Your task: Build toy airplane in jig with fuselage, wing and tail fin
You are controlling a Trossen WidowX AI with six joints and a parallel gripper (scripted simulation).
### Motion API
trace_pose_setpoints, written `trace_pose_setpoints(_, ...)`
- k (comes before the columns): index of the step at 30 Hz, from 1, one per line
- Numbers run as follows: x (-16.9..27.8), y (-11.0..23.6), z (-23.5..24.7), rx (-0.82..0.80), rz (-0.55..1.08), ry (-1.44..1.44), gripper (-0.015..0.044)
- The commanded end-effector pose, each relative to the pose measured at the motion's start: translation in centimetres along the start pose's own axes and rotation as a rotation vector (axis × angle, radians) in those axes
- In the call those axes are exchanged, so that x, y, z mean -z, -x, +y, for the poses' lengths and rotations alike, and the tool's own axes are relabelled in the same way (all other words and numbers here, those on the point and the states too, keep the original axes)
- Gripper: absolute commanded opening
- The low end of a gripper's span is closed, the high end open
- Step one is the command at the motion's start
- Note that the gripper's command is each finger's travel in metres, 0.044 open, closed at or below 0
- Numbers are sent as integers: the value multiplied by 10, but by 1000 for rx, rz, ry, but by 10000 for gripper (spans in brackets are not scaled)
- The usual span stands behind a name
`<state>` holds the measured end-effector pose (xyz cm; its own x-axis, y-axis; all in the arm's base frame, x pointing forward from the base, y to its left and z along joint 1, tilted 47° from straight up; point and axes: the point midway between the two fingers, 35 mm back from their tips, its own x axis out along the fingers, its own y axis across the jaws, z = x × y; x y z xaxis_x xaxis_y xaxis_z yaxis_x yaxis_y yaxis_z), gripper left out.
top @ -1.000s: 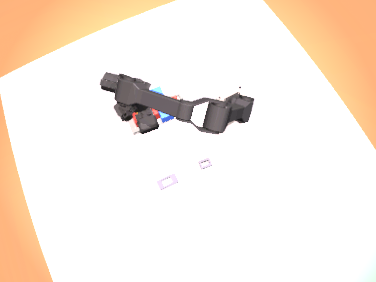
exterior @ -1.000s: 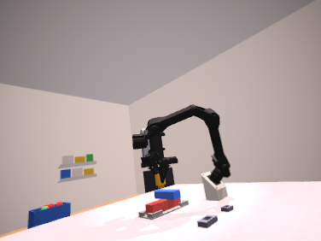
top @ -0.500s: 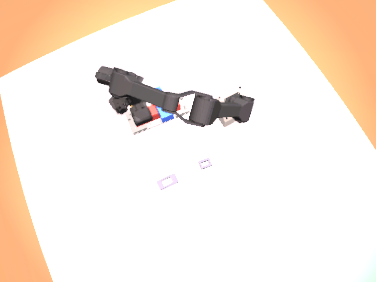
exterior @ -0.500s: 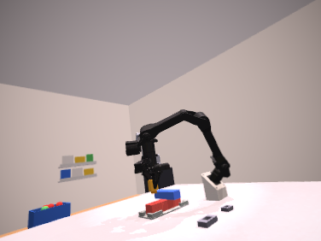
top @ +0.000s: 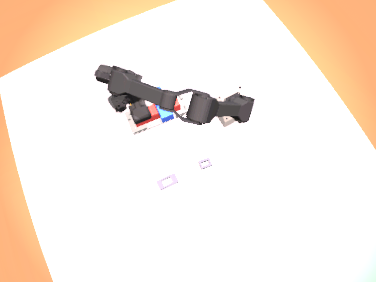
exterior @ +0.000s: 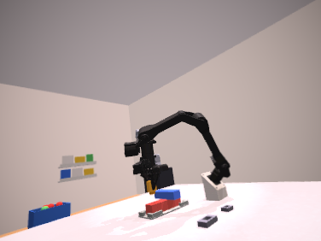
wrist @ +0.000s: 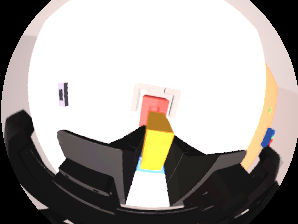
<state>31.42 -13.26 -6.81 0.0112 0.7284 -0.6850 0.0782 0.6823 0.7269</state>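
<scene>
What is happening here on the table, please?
A single black robot arm is building a toy airplane. Its end effector is shut on the yellow tail fin and holds it just above the tail end of the red fuselage, which lies in the grey jig. The blue wing already sits on the fuselage. The fin is not yet seated.

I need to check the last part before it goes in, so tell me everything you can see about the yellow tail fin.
The tail fin is a small, plain yellow-orange slab, matte like plastic. It hangs upright, clamped in the gripper, its lower end poking out below the fingers. It sits above the tail end of the red fuselage, not yet touching it. Its tab is not discernible.
</scene>
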Motion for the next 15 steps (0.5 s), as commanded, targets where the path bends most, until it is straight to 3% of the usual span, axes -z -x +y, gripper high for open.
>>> trace_pose_setpoints(1,0,0,-1,3,0,4,65)
trace_pose_setpoints(15,-1,-5,-2,3,-1,4,65)
